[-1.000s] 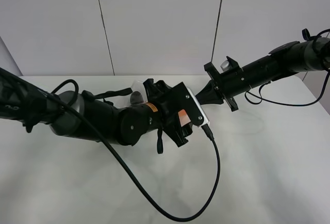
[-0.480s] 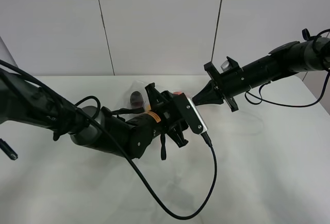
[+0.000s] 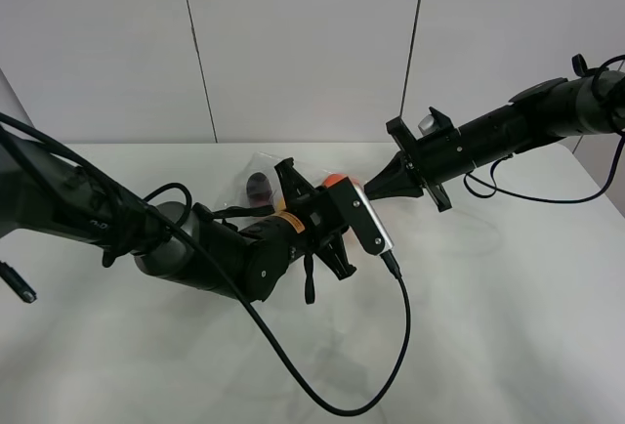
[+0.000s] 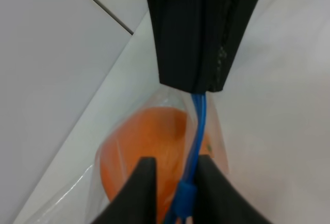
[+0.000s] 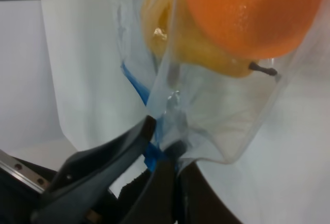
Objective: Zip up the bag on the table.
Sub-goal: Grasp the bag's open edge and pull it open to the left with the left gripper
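White surface (image 3: 508,326) carries the bag (image 3: 256,172) near its far middle, between both arms. Left pincer (image 4: 174,170) is clamped on the blue zipper strip (image 4: 196,131); right pincer (image 5: 162,149) pinches the bag's corner beside the orange fruit (image 5: 247,10).

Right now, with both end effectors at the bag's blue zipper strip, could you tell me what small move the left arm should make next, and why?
Probably slide the left end effector a little further along the blue zipper strip. Its fingers straddle the strip, and the right end effector pinches the bag at its edge, apparently anchoring it. The orange fruit sits close by, so keep the move short.
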You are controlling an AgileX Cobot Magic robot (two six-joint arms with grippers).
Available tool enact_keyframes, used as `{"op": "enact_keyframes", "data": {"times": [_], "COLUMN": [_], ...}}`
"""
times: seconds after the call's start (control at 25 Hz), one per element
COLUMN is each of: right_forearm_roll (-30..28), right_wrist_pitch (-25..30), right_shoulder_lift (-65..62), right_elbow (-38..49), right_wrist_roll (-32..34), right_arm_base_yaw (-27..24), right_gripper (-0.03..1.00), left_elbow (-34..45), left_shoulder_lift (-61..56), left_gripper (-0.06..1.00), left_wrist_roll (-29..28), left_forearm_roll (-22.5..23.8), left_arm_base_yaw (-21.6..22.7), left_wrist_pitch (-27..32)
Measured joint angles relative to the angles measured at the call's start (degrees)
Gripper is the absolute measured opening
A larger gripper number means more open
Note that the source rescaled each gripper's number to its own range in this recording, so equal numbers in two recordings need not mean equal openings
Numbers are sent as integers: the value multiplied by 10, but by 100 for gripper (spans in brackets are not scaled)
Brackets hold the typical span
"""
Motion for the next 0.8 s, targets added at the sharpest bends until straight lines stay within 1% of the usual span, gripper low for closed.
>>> {"op": "enact_keyframes", "data": {"times": [0.12,0.24,0.36,0.48,0.6,0.68,0.8], "right_forearm_roll": [3,4,5,9,9,9,9], "right_wrist_pitch": [0,0,0,0,3,3,2], "right_shoulder_lift": [0,0,0,0,0,0,0], "right_elbow": [0,0,0,0,0,0,0], "right_wrist_roll": [0,0,2,2,2,2,2], "right_arm_base_yaw": [0,0,0,0,0,2,5], "right_gripper": [0,0,0,0,0,0,0], "left_elbow": [0,0,0,1,15,31,65], "left_shoulder_lift": [0,0,0,-3,-8,-10,-10], "left_gripper": [2,1,0,0,0,0,0], "left_wrist_roll": [-1,-15,-15,17,53,68,76], "left_forearm_roll": [0,-3,-23,-52,-57,-57,-57], "left_arm_base_yaw": [0,0,-2,-5,-5,-5,-5], "left_wrist_pitch": [0,0,0,-3,-12,-31,-76]}}
